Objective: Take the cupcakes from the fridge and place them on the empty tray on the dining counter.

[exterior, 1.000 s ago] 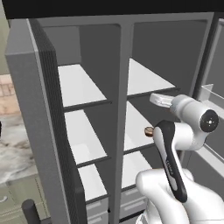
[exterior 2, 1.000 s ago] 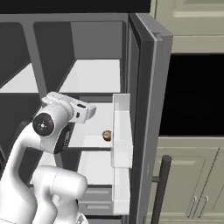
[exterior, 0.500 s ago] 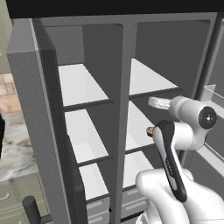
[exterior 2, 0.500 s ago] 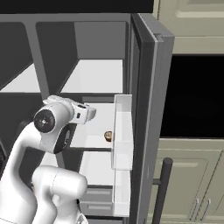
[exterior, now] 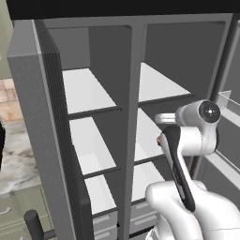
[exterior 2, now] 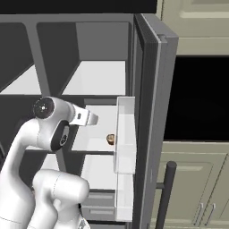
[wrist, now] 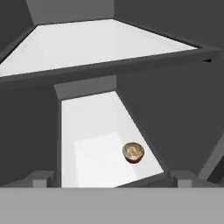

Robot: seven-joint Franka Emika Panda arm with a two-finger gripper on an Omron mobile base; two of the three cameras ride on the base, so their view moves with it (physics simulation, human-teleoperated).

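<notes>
My jaws [wrist: 112, 179] are spread wide, holding nothing. One cupcake [wrist: 133, 152] sits alone on the white middle shelf [wrist: 87, 131] in the right half of the open fridge [exterior 2: 152, 53].

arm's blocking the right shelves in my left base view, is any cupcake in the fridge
Observer: Yes, one small brownish cupcake sits on the middle right shelf, near its front right corner.
Operator: are the jaws open and holding anything
Observer: Hand view shows the jaws wide apart and empty, with the cupcake ahead of them, untouched.
</notes>
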